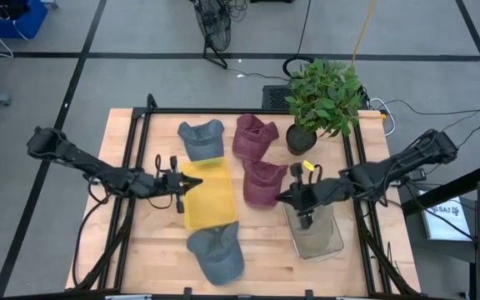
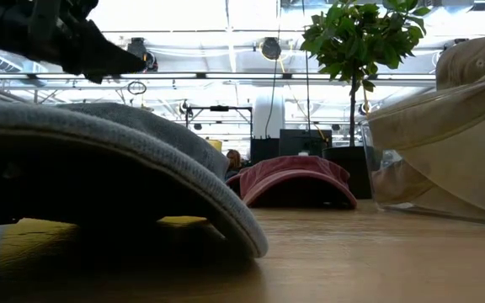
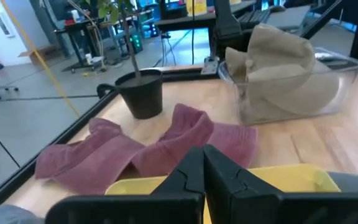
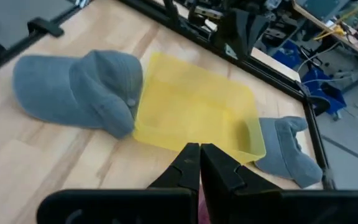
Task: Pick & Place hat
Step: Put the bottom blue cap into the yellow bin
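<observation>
both jaws pressed together, empty: our left gripper (image 1: 181, 190) beside yellow tray (image 1: 209, 196), right gripper (image 1: 295, 198) near maroon hat (image 1: 261, 182).

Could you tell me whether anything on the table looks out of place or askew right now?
Nothing looks spilled or damaged. One oddity: the tan hat is stuffed crumpled into the clear bin, while the yellow bin sits empty with grey hats overlapping its ends. Both grippers hover shut.
</observation>
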### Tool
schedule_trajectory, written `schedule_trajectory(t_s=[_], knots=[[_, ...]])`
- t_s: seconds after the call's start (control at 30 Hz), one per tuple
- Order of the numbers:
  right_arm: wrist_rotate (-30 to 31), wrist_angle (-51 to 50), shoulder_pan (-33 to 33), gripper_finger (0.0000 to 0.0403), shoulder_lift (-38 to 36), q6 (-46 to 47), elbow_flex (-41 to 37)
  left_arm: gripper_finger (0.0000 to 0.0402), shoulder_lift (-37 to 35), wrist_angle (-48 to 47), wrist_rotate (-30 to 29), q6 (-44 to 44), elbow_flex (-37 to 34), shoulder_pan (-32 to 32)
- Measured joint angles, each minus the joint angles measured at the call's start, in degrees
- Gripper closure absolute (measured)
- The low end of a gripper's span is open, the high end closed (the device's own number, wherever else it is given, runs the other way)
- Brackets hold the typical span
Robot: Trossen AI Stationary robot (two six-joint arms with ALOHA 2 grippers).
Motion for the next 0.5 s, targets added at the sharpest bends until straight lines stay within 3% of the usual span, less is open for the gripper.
schedule_trajectory(t_s=[0.5], knots=[[0.02,7.54,2.84,0.0399,7.19,-1.79,-0.84,0.0384,0.04,-5.12,0.19,-4.52,0.00,-2.02]])
